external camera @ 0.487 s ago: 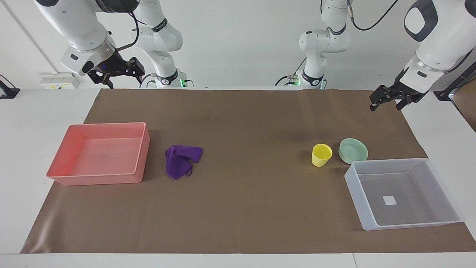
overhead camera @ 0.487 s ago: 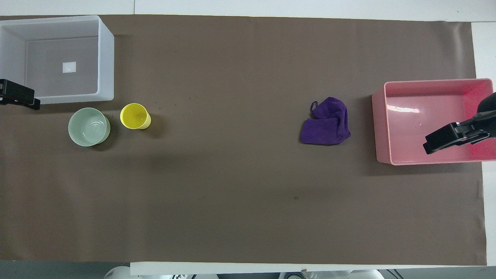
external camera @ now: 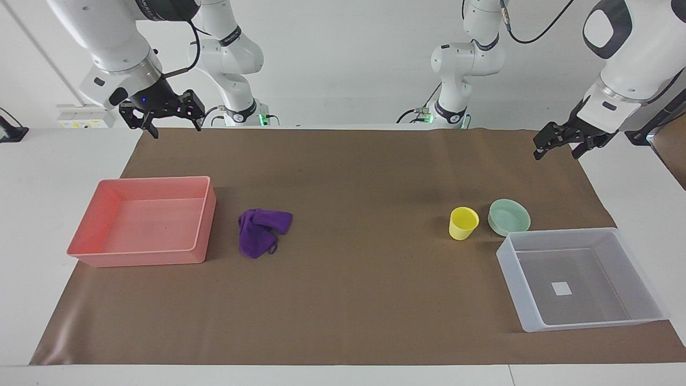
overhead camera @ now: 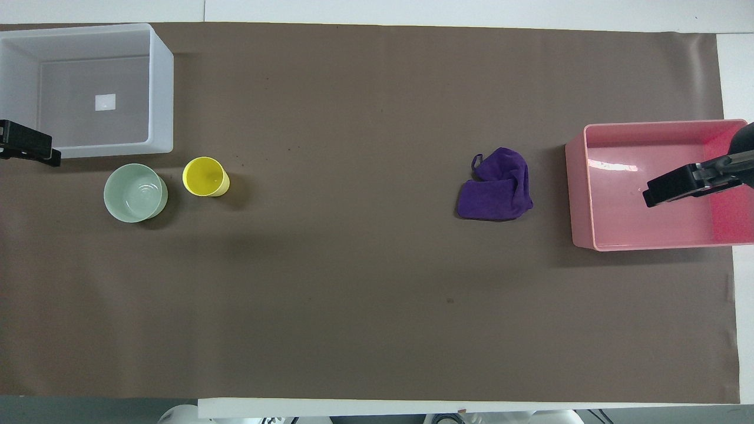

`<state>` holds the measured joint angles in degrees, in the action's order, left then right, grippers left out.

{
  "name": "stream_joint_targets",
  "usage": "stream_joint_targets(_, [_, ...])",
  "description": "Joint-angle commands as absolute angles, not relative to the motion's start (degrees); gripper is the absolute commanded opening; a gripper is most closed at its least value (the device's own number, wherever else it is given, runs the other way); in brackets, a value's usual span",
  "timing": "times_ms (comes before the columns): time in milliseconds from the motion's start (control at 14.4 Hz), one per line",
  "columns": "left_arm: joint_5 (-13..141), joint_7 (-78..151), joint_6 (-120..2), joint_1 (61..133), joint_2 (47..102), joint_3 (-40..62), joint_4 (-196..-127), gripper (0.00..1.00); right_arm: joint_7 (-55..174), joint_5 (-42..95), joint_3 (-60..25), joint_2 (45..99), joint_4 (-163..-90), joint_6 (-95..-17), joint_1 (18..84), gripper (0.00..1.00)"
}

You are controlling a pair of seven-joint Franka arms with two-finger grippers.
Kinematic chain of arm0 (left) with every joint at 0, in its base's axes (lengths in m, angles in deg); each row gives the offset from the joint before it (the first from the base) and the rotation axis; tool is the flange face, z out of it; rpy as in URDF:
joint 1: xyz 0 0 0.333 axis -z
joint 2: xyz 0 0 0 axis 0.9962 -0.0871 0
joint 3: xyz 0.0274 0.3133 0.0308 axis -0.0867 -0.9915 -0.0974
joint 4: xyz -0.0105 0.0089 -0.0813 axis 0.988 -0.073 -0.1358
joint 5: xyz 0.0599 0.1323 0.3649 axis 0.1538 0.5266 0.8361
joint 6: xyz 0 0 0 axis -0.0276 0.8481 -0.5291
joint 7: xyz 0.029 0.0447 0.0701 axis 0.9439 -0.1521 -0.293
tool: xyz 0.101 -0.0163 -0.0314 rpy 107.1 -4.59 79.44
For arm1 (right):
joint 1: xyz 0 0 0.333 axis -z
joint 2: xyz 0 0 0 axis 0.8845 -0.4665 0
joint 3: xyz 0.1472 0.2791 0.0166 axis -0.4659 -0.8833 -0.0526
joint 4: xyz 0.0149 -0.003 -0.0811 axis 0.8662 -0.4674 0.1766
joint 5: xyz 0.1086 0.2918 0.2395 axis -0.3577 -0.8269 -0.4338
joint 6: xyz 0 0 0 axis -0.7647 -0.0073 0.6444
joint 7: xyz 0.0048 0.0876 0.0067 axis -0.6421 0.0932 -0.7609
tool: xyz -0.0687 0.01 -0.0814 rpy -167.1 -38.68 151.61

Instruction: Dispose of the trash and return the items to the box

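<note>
Fingers of the right gripper (external camera: 170, 119): two dark prongs spread wide apart, holding nothing, pointing down. Position: raised in the air at the right arm's end of the desk; in the overhead view it shows over the pink tray.

Fingers of the left gripper (external camera: 557, 145): dark prongs set apart, nothing between them. Position: raised over the edge of the brown mat at the left arm's end, above bare surface near the mint bowl and the grey box; only its tip (overhead camera: 26, 147) shows in the overhead view.

Trash: small soft purple cloth rag (external camera: 261, 231), crumpled, lying flat on the mat just beside the pink tray, apart from its wall, on the side toward the left arm's end.

Items: small yellow plastic cup (external camera: 463, 223), upright, mouth up; shallow pale mint-green round bowl (external camera: 508, 216), upright. The two stand near each other without touching, the bowl closer to the left arm's end. Both sit just beside the box, nearer to the robots than it is.

Box: translucent whitish-grey rectangular plastic tray (external camera: 642, 291) with low walls, a small white square label (external camera: 561, 288) on its floor, nothing else inside.

Other: pink rectangular plastic tray (external camera: 201, 220), nothing in it, at the right arm's end. Brown paper mat (external camera: 353, 300) covering most of the white desk (external camera: 32, 177).
</note>
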<state>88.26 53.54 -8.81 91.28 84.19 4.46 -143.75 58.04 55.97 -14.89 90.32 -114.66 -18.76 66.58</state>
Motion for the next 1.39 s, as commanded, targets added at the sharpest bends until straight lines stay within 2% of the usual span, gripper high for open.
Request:
stream_joint_targets(0, [88.0,54.6,-10.9,91.0,85.6,4.3,-146.6,1.00,56.9,55.6,-15.2,91.6,-116.3,-18.9,67.8,1.00])
stream_joint_targets(70, [88.0,54.8,-13.1,90.8,86.4,4.3,-148.8,1.00,56.6,55.5,-15.3,92.1,-116.2,-17.7,67.6,1.00])
stream_joint_targets(209, [88.0,52.5,-25.8,89.4,89.0,4.1,-157.1,1.00,55.9,55.5,-15.4,93.1,-116.3,-17.5,67.5,1.00])
stream_joint_targets(417, [88.0,49.8,-31.1,88.3,88.0,4.1,-161.7,1.00,56.7,55.3,-15.5,93.0,-120.1,-22.8,67.0,1.00])
stream_joint_targets(835, [88.1,50.4,-42.4,87.0,87.4,4.1,-173.0,1.00,64.0,54.9,-15.6,85.6,-127.7,-40.4,59.8,0.99])
stream_joint_targets(974, [88.1,50.5,-49.3,86.3,85.1,4.2,-177.2,1.00,64.4,54.9,-15.6,83.7,-132.0,-48.3,57.5,0.99])
stream_joint_targets(1322, [88.1,52.4,-58.9,84.2,78.6,4.2,-178.8,1.00,64.6,54.9,-15.6,79.9,-141.9,-62.9,56.1,0.98])
